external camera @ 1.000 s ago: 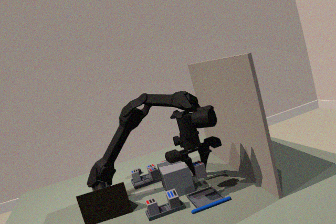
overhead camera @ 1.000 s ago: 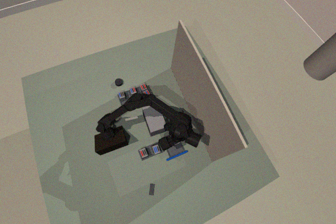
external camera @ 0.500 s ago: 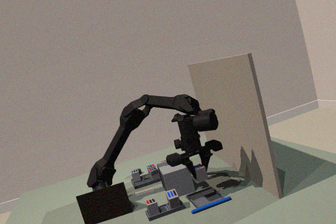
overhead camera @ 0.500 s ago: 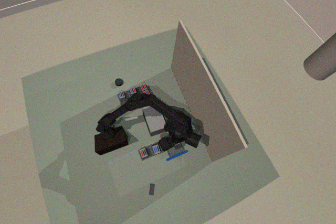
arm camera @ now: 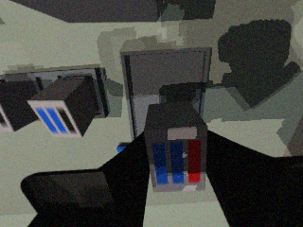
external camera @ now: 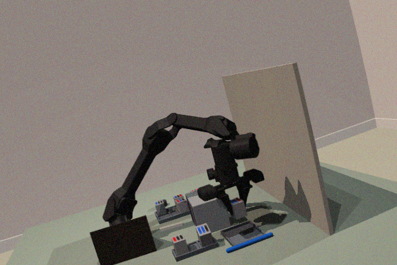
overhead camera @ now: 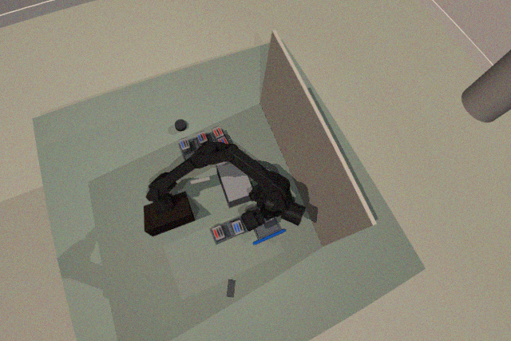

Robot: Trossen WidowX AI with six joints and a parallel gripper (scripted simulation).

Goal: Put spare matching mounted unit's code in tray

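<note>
My gripper (external camera: 237, 208) (arm camera: 170, 131) is shut on a dark grey spare block (external camera: 239, 212) (arm camera: 176, 119) with two blue bars and one red bar and a pale label. It holds the block upright above the tray (external camera: 233, 238) (arm camera: 158, 71) (overhead camera: 263, 233), near its back part; the block's shadow falls inside. The tray is grey and shallow, with a blue bar (overhead camera: 269, 236) (external camera: 250, 242) along its front edge. In the top view the arm hides the block. I cannot make out the mounted unit's back code.
Left of the tray, a low rack holds a red-marked block (overhead camera: 217, 232) (external camera: 179, 244) and a blue-marked block (overhead camera: 237, 227) (external camera: 204, 234) (arm camera: 54, 118). A large grey box (overhead camera: 237, 188) (external camera: 209, 213) stands behind them. Several marked blocks stand farther back. A tall brown panel (overhead camera: 305, 143) (external camera: 272, 127) rises on the right.
</note>
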